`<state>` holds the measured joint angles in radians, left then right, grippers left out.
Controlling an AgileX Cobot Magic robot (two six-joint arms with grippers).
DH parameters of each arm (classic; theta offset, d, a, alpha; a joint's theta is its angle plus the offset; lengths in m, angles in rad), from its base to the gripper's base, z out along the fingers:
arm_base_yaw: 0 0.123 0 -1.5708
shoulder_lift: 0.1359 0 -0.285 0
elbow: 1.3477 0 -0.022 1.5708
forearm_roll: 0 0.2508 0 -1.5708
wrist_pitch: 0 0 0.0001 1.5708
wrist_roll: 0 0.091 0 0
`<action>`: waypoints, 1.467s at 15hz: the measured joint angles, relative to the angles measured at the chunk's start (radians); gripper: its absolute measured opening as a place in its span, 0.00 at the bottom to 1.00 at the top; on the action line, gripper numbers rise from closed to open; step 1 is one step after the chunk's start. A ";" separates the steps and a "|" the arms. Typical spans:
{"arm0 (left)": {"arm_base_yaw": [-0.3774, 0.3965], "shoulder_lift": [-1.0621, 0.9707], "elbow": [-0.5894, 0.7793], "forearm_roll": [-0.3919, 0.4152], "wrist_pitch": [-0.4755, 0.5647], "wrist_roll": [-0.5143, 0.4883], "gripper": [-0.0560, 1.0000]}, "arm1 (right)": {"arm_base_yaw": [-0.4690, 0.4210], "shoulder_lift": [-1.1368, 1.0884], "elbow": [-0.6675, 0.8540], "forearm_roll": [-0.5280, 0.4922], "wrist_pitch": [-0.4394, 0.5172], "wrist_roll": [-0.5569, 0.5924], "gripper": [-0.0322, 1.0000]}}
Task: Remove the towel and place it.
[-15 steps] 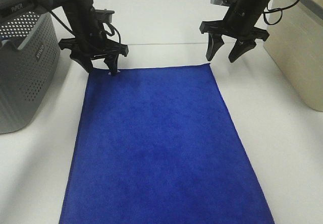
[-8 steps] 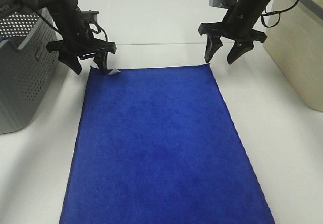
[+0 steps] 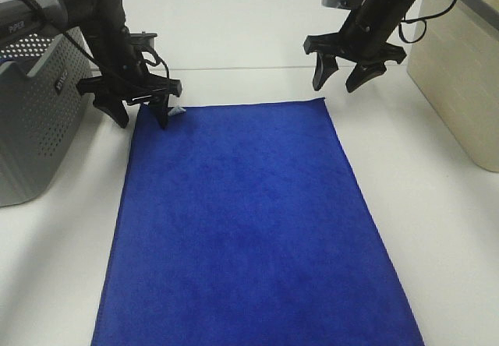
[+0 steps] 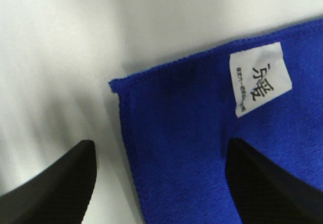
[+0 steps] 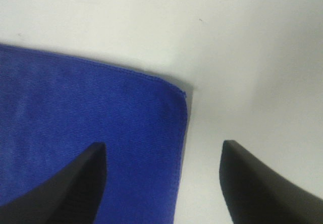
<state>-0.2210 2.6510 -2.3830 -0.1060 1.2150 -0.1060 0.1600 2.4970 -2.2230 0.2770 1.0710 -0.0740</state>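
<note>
overhead, towel: the towel [image 3: 249, 221] lies flat on the white table [image 3: 437, 229], running from the middle of my view down to 6 o'clock, with its white tag [image 3: 178, 111] at the far corner toward 10 o'clock.
overhead, left gripper: i see the left gripper [image 3: 143, 120] at 10 o'clock over that tagged corner, jaws spread and nothing between them.
overhead, right gripper: the right gripper [image 3: 334, 85] hangs at 1 o'clock just past the other far corner, jaws wide and empty.
overhead, surroundings: grey perforated basket [image 3: 35, 112] at 9 o'clock, beige bin [image 3: 456, 89] at 3 o'clock.
left wrist: one fingertip [image 4: 267, 188] is over the blue cloth near the tag [image 4: 260, 77], the other over bare table; i cannot tell whether either touches.
right wrist: the towel's corner [image 5: 171, 98] sits between the parted fingers; one fingertip [image 5: 75, 188] is over cloth, the other over table, gripping nothing.
</note>
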 joint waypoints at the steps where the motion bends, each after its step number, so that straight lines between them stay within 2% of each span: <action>1: 0.000 0.000 0.000 0.000 0.000 0.000 0.70 | 0.000 0.023 -0.001 -0.001 -0.011 -0.001 0.65; 5: 0.000 0.000 0.000 0.001 0.000 0.000 0.70 | 0.000 0.068 -0.001 -0.030 -0.049 -0.001 0.65; 13: 0.000 0.008 -0.005 0.004 0.000 0.001 0.69 | 0.000 0.095 -0.009 -0.045 -0.047 -0.002 0.65; 18: -0.014 0.020 -0.014 -0.038 0.000 0.001 0.68 | 0.019 0.103 -0.012 0.048 -0.055 -0.031 0.65; 22: -0.068 0.024 -0.018 -0.044 0.000 0.001 0.56 | 0.061 0.111 -0.012 0.062 -0.078 -0.052 0.56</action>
<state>-0.2890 2.6750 -2.4010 -0.1500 1.2150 -0.1050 0.2210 2.6080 -2.2350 0.3390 0.9930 -0.1260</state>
